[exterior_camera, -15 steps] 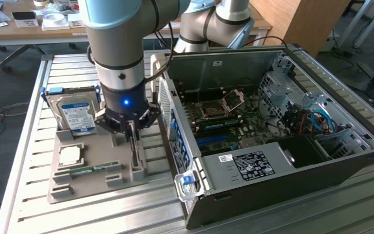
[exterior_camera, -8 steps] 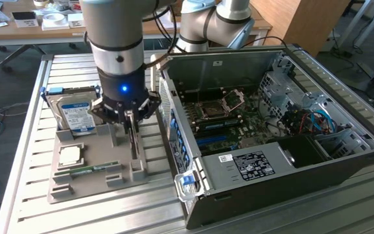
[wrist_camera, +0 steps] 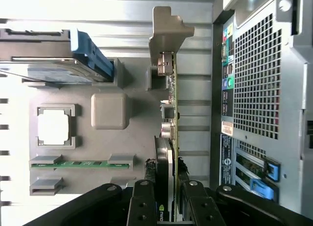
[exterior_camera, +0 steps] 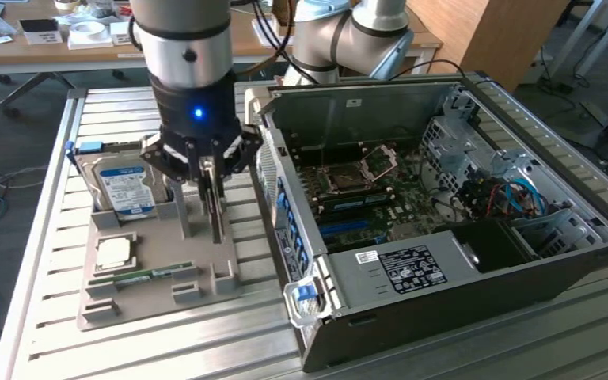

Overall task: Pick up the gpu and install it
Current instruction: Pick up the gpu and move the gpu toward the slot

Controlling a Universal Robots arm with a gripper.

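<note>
Black-faced, grey-edged gpu point(wrist_camera: 174, 113) held upright above the grey holder tray point(exterior_camera: 156, 307), along the tray side nearest the computer case point(exterior_camera: 462, 261). Metal bracket point(wrist_camera: 167, 25) at the end of the card farthest from the gripper point(wrist_camera: 168, 189). Gripper pointing down from above, fingers point(wrist_camera: 143, 202) drawn narrow and pressed to both faces of the card, card lifted clear of its slot. On the tray: silver hard drive point(exterior_camera: 127, 190) with a blue-and-white label, standing at the far end in the exterior view; square processor chip point(exterior_camera: 114, 252) lying flat; narrow green memory stick point(exterior_camera: 146, 276) in its own groove. Tray on a slatted metal table point(exterior_camera: 51, 332). Case open-sided just beside the tray, motherboard point(exterior_camera: 378, 198) exposed, blue slots point(exterior_camera: 351, 231) near its middle.
</note>
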